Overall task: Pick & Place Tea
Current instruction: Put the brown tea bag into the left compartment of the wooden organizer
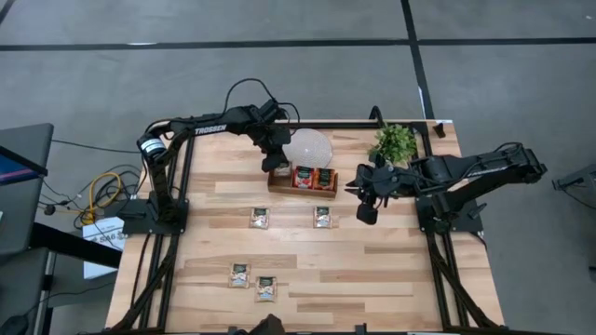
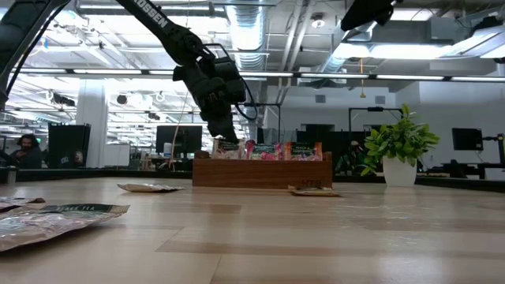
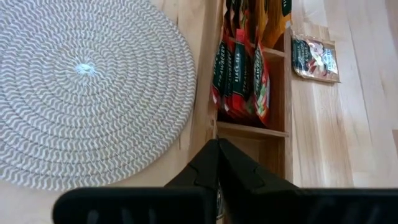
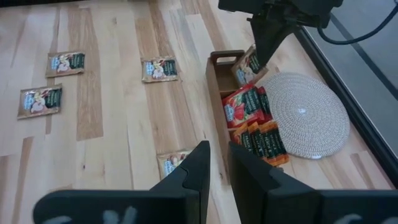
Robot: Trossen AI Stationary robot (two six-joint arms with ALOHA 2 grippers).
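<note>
A brown wooden tray point(image 1: 300, 192) stands at the table's far middle. Red tea sachets point(image 1: 304, 177) stand in its middle compartment and orange ones point(image 1: 324, 179) in its right one. My left gripper point(image 1: 277, 163) hangs over the left compartment, shut on a pale tea sachet point(image 4: 247, 67). My right gripper point(image 1: 366, 214) waits in the air to the right of the tray, its fingers point(image 4: 199, 163) a narrow gap apart with nothing between them. Several more pale sachets lie flat on the table, two of them point(image 1: 260, 218) point(image 1: 322, 217) just in front of the tray. My left gripper pinches the pale sachet between its two fingers at its upper edge point(image 4: 255, 61). The fingers slant down from the table's far left. The sachet hangs tilted below them, its lower part inside the tray's left compartment point(image 4: 227, 62). Whether it touches the floor there, I cannot tell.
A round woven mat point(image 1: 307, 147) lies behind the tray, close to the left arm. A potted plant point(image 1: 395, 141) stands at the far right. Two more sachets point(image 1: 240, 274) point(image 1: 267, 288) lie near the front edge. Bare wood stretches across the front right.
</note>
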